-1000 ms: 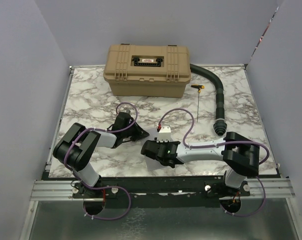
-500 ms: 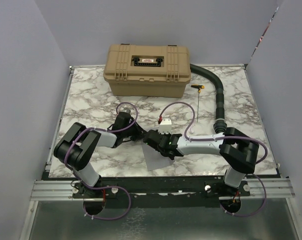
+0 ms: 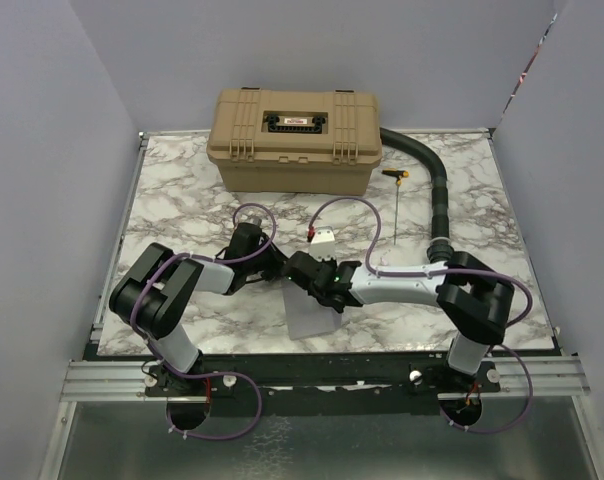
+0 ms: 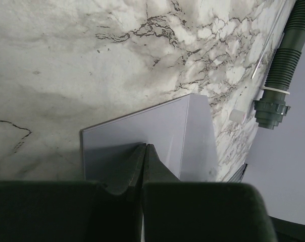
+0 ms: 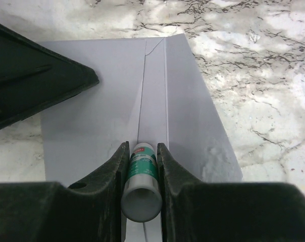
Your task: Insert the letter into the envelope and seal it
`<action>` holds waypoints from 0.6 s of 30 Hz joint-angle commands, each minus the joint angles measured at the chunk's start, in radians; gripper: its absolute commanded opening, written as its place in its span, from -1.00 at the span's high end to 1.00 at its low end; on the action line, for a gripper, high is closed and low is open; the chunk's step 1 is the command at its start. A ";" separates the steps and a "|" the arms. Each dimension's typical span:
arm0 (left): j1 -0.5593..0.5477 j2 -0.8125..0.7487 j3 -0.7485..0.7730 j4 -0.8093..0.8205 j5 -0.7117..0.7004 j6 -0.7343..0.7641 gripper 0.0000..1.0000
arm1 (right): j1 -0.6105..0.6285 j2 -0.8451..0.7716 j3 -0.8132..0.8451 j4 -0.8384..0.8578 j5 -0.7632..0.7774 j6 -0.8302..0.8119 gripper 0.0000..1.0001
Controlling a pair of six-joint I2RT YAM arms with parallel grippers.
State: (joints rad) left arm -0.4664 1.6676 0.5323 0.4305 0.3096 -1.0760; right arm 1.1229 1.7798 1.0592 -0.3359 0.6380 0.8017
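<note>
The envelope (image 3: 312, 315) lies flat on the marble table (image 3: 182, 200), its near edge just short of the table's front edge, between the two arms. Bare marble lies open to its left and right. Farther back stand a tan case (image 3: 294, 140) and a black ribbed hose (image 3: 440, 200), with a thin yellow-handled tool (image 3: 394, 178) beside the hose, all well apart from the envelope. Pale walls (image 3: 42, 150) close in three sides.

The left gripper (image 4: 145, 151) is clenched on nothing, its tips pressing on the envelope's grey face. The right gripper (image 5: 141, 148) grasps a glue stick (image 5: 141, 181) with a green label, pointed along a crease in the paper. From above, both grippers cover the envelope's far end. Whether the flap is folded shut cannot be told
</note>
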 commanded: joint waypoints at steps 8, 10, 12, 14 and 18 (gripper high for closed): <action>0.003 0.080 -0.058 -0.245 -0.104 0.073 1.00 | 0.002 -0.087 -0.024 0.011 -0.059 -0.033 0.99; 0.003 0.079 -0.059 -0.245 -0.103 0.072 1.00 | 0.002 -0.057 -0.013 0.017 -0.070 -0.029 0.99; 0.003 0.078 -0.060 -0.244 -0.103 0.073 1.00 | 0.002 -0.031 -0.002 0.016 -0.069 -0.027 0.99; 0.003 0.080 -0.061 -0.243 -0.101 0.073 1.00 | 0.002 -0.014 -0.007 0.031 -0.069 -0.029 0.99; 0.003 0.083 -0.067 -0.233 -0.093 0.069 1.00 | 0.000 0.026 -0.019 0.085 -0.085 -0.045 0.99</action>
State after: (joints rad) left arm -0.4664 1.6699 0.5316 0.4343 0.3145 -1.0760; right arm 1.1236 1.7668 1.0306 -0.3061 0.5816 0.7784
